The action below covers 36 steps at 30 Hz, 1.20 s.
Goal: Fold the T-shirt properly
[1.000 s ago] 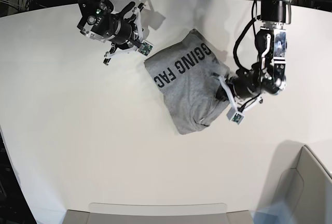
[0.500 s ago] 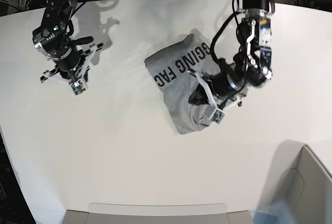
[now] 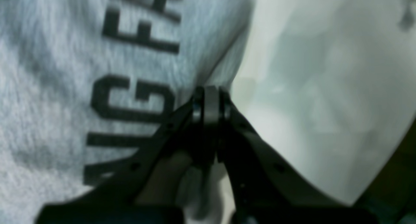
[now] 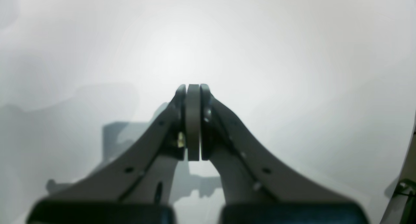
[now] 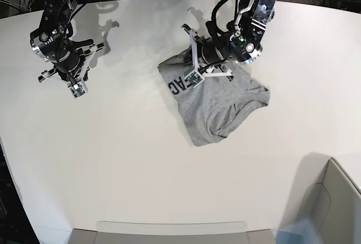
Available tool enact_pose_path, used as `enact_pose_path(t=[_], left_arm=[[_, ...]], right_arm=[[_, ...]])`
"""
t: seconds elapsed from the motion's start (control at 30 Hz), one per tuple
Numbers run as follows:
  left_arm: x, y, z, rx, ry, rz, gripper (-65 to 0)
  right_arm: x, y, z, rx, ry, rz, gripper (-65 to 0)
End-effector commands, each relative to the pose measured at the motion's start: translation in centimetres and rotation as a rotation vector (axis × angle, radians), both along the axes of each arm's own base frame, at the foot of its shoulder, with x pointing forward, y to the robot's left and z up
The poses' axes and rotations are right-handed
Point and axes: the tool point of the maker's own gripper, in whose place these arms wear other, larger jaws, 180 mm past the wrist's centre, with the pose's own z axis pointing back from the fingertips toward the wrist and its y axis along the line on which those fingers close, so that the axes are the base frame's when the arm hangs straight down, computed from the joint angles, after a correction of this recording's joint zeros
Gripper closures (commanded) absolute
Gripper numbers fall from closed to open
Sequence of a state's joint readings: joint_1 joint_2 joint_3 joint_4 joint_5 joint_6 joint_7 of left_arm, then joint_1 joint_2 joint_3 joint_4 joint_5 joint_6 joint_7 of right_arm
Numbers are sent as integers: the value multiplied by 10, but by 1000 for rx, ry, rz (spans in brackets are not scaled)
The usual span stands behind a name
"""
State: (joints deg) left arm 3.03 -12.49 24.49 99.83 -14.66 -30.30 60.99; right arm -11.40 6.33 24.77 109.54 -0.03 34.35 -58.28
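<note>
- The T-shirt (image 5: 217, 105) lies near the middle of the white table (image 5: 141, 159), a bit toward the far side. It's bunched into a lumpy shape, not a neat rectangle, w/ black letters (image 3: 136, 97) facing up on one part.
- One flap sticks out on the base view's right side, so the fold looks only half done, I think.
- The left gripper (image 3: 210, 102) hangs right over the shirt's far edge, by the letters. Its jaws are pressed together. No cloth shows between them in the wrist view, so it prob. holds nothing. Can't tell if the tips touch the cloth.
- Maybe it's there to push or smooth that edge, since shut jaws can't pinch anything.
- The right gripper (image 4: 193, 120) is well apart from the shirt, over bare table on the base view's left. Jaws shut too, nothing in them.
- It's likely parked there to stay out of the way while the other arm works.
- Still to do, I guess: flatten the lumps & tuck the loose flap in.
</note>
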Motion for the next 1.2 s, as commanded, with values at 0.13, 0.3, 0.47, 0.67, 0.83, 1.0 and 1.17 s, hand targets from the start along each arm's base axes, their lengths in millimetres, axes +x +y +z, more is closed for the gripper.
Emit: enact_pose_path(t=[0.13, 0.3, 0.47, 0.67, 0.83, 1.0, 1.17], left_arm=[[25, 53, 4, 102, -71, 109, 0], [41, 117, 11, 138, -90, 295, 0], [46, 118, 29, 135, -140, 290, 0], [45, 93, 66, 50, -247, 289, 0], [68, 71, 85, -96, -367, 311, 0], [101, 71, 81, -157, -411, 334, 0], [118, 90, 66, -216, -423, 437, 0]], right_arm=[[8, 1, 11, -1, -46, 16, 0], [7, 0, 11, -2, -43, 15, 0], [8, 2, 11, -1, -42, 20, 0], [8, 2, 11, -1, -44, 21, 0], [3, 3, 8, -2, -33, 22, 0], [-3, 2, 4, -2, -16, 22, 0], [-12, 1, -1, 0, 4, 19, 0]])
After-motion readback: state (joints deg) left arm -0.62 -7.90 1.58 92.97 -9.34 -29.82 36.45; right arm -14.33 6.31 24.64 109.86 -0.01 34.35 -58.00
